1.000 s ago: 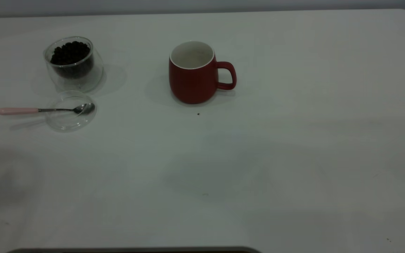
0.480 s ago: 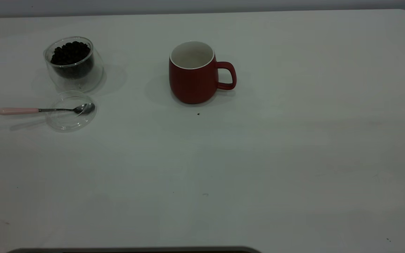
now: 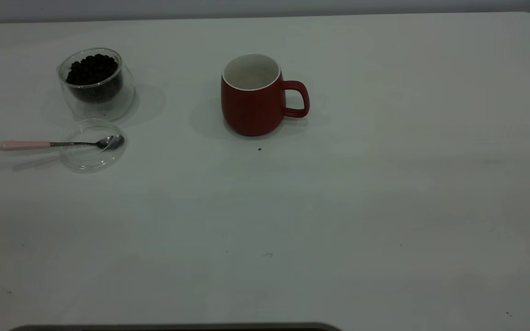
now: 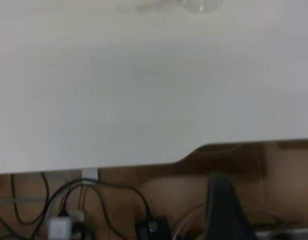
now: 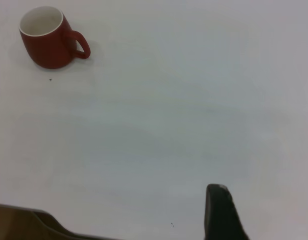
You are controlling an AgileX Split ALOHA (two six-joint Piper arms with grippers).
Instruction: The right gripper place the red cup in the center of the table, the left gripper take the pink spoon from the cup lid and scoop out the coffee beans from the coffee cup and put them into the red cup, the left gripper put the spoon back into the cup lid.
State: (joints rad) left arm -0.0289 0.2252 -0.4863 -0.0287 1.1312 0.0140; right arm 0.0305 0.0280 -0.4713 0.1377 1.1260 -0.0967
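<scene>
While spoon [image 3: 58,144] rests — lid [image 3: 92,151] beneath.

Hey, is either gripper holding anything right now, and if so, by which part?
Nothing is held. The pink spoon lies with its bowl in the cup lid, and the red cup stands alone; neither gripper is near them.

obstacles: red cup [image 3: 252,99] mid-table, coffee cup [image 3: 95,82] far-left | elsewhere table [image 3: 384,207] open
</scene>
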